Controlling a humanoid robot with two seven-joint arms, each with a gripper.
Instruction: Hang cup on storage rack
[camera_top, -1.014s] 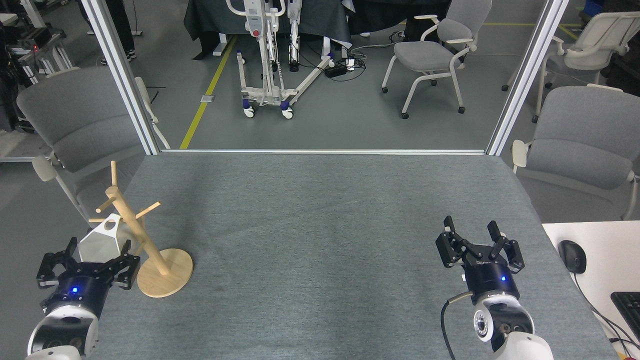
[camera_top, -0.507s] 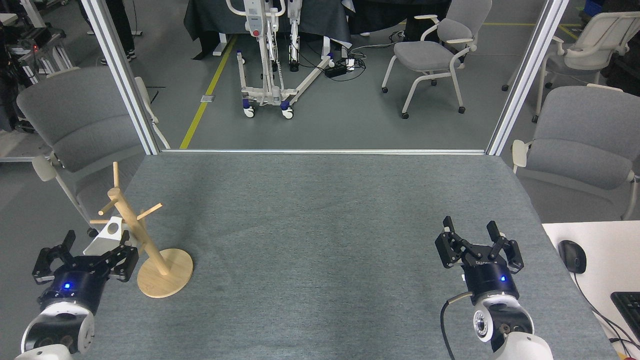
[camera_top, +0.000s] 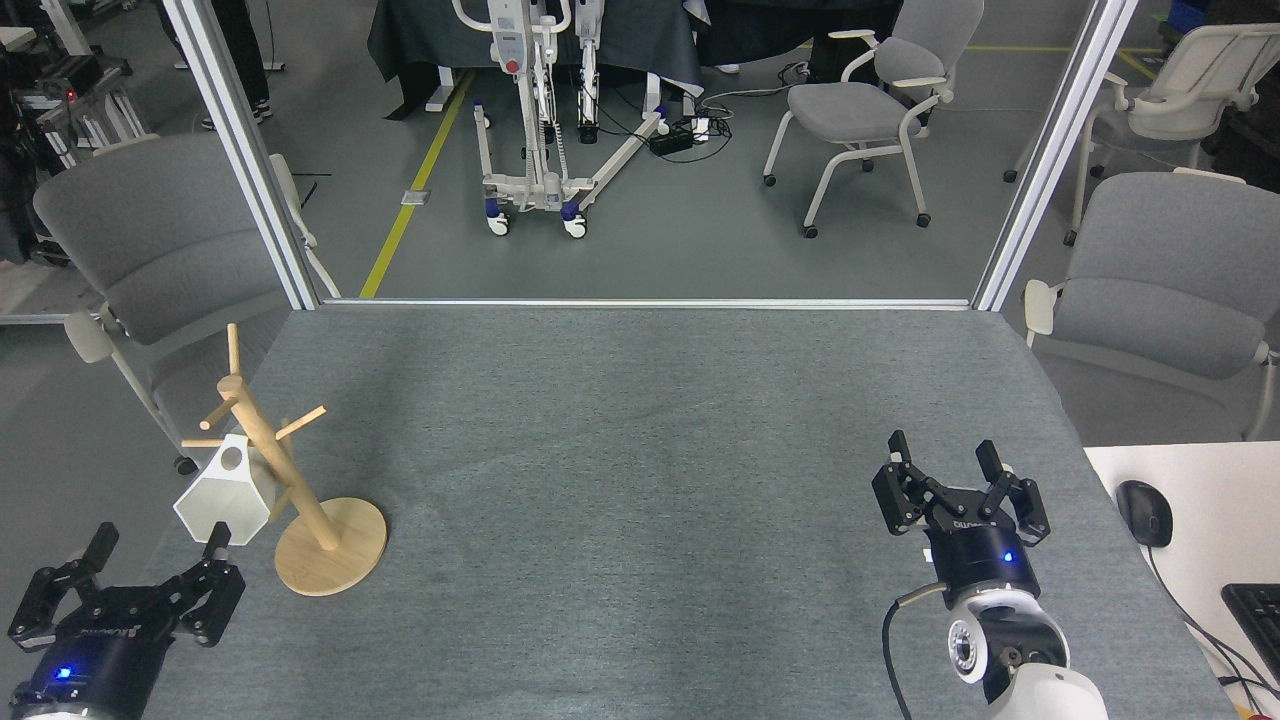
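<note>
The white faceted cup (camera_top: 223, 496) hangs from a left-pointing peg of the wooden storage rack (camera_top: 268, 466), its tab handle with the round hole up against the post. The rack's round base (camera_top: 331, 546) rests near the table's left edge. My left gripper (camera_top: 155, 562) is open and empty at the lower left, below the cup and apart from it. My right gripper (camera_top: 947, 465) stands open with nothing in it near the table's right front.
The grey felt table (camera_top: 640, 480) has metal frame posts at its far corners. Grey chairs (camera_top: 150, 250) stand beside both sides. A white desk (camera_top: 1190, 540) with a mouse and keyboard adjoins at the right.
My left gripper has let go of the cup and drawn back down and to the left. The cup now hangs free on the peg. The right arm stayed still.
</note>
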